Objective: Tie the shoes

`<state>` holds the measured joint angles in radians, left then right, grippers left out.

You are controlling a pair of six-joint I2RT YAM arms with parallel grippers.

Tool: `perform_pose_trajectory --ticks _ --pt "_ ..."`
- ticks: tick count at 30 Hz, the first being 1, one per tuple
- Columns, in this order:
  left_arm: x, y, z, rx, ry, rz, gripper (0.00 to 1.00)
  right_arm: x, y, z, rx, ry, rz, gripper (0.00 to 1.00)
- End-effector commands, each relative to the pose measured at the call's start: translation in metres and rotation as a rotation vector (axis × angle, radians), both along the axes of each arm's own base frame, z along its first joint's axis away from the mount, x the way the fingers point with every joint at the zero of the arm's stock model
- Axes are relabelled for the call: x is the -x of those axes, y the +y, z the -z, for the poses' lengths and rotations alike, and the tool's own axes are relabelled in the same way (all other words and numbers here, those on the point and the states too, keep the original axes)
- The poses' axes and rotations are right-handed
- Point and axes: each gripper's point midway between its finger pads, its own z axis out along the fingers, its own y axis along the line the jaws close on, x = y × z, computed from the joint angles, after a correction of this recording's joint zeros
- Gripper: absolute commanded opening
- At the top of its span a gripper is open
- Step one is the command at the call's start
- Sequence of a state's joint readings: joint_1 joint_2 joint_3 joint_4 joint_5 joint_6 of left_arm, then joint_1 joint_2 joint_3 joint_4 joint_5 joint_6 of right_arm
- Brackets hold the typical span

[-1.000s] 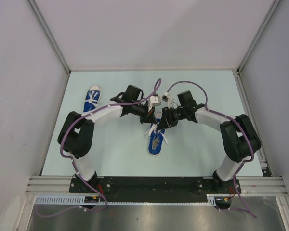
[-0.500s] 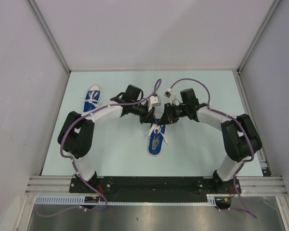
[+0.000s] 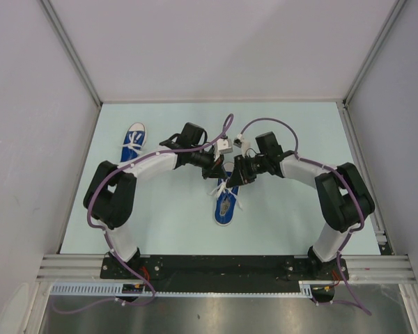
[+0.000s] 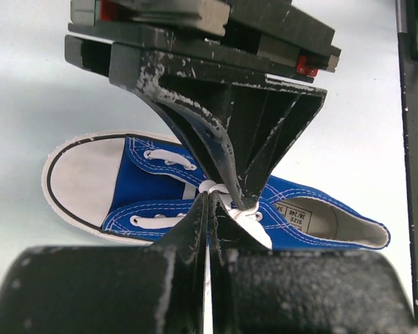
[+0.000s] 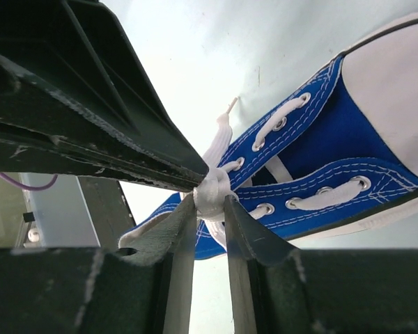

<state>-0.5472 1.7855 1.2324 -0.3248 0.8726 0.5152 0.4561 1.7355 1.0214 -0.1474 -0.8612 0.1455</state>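
One blue sneaker [image 3: 224, 205] lies mid-table, toe towards the far side. Both grippers meet over its laces. My left gripper [image 3: 219, 169] is shut on a white lace strand [image 4: 210, 186] at the eyelets. My right gripper [image 3: 235, 177] is slightly open around the white lace knot [image 5: 213, 189], which sits between its fingertips. In the left wrist view the shoe [image 4: 83, 177] lies toe to the left, with the right gripper [image 4: 231, 196] pointing down onto the knot. The second sneaker [image 3: 133, 142] lies at the far left, apart from both arms.
Grey walls close the table [image 3: 285, 132] on three sides, with metal rails along the edges. Purple cables [image 3: 265, 122] loop above both wrists. The arm bases stand at the near edge.
My right gripper is less open than half a second ago and has barely moved. The left arm and both shoes have stayed put.
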Motion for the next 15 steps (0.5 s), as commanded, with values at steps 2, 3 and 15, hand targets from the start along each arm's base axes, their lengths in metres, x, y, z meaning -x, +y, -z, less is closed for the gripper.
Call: perform_pose_trajectory --ticks 2,3,15 --pt "0.002 -0.006 -0.030 0.079 -0.057 0.055 0.00 -0.003 0.002 -0.007 -0.002 -0.040 -0.014 0.30" --pt "0.004 -0.005 -0.028 0.075 -0.051 0.058 0.00 -0.006 0.001 -0.011 -0.014 -0.055 -0.010 0.32" --pt "0.007 -0.005 -0.028 0.084 -0.055 0.084 0.00 -0.025 -0.006 -0.043 -0.136 -0.089 0.018 0.38"
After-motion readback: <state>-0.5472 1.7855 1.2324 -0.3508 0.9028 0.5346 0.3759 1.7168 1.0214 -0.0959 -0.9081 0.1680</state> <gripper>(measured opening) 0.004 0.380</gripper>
